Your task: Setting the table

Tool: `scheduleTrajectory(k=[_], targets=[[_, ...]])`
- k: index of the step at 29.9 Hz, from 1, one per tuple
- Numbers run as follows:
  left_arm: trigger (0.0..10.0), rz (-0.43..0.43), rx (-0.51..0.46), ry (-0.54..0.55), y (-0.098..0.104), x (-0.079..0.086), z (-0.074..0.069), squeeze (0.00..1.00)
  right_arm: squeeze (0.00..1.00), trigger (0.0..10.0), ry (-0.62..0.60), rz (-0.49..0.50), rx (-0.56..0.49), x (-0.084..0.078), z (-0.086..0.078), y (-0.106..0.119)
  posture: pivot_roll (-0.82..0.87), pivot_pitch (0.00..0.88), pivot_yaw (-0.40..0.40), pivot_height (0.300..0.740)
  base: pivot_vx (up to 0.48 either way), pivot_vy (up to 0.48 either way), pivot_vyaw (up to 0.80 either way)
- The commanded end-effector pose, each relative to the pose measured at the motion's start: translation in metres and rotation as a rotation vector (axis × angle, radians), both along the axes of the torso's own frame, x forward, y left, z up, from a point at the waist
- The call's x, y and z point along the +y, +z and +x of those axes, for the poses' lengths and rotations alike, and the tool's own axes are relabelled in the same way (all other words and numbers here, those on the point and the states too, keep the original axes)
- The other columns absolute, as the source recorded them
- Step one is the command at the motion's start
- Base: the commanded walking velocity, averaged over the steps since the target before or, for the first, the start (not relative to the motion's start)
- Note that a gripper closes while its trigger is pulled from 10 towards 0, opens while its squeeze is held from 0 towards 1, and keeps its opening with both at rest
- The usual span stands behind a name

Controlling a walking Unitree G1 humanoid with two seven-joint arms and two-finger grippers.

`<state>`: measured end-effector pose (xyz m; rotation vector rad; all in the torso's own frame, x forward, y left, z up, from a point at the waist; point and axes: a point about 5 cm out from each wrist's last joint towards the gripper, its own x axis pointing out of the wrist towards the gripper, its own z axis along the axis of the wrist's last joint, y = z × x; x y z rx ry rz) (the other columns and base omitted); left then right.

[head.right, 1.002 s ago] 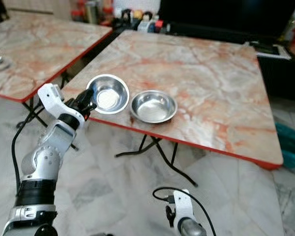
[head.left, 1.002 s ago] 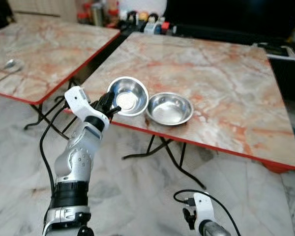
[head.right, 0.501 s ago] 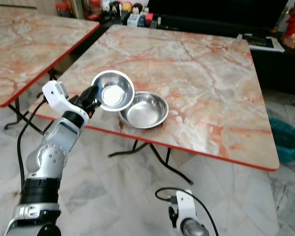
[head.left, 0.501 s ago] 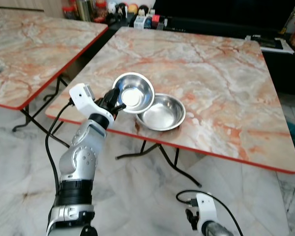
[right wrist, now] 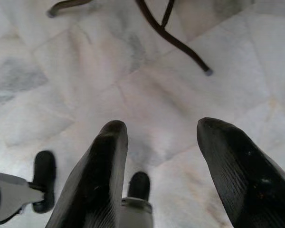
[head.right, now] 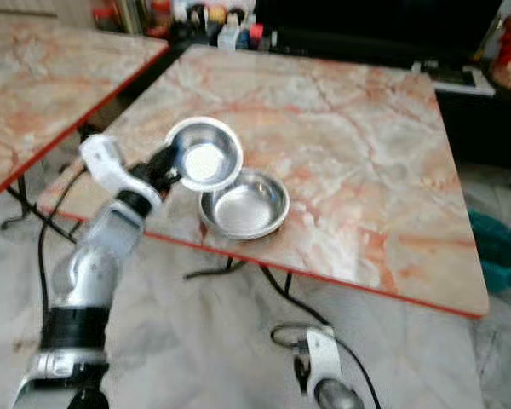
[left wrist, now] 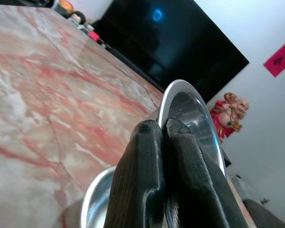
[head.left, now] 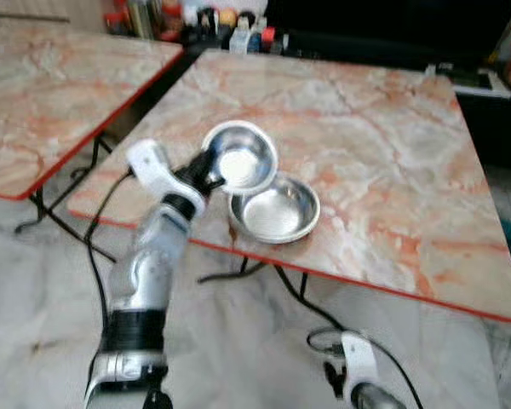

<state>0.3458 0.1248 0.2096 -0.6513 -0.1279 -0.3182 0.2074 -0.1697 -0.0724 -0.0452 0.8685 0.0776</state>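
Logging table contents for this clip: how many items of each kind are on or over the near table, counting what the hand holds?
Steel bowls held tilted in the left hand: 1
Steel bowls resting on the table: 1
Total: 2

2 marble-top tables, grey marble floor

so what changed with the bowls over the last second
The left gripper, shut on the rim of the lifted bowl, carried it a little higher above the table and across toward the second bowl; its edge now overlaps that bowl in the head views, tilted. The second bowl stayed put near the table's front edge. The right gripper stayed low over the floor, fingers open. The camera also shifted.
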Motion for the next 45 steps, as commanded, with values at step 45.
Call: scheduleTrajectory(k=[45], targets=[[10.0, 0.053, -0.010, -0.111, -0.002, -0.008, -0.008, 0.00, 0.00, 10.0, -0.012, 0.015, 0.001, 0.003, -0.001, -0.001, 0.09, 0.082, -0.028, 0.740, 0.234, 0.000, -0.10]])
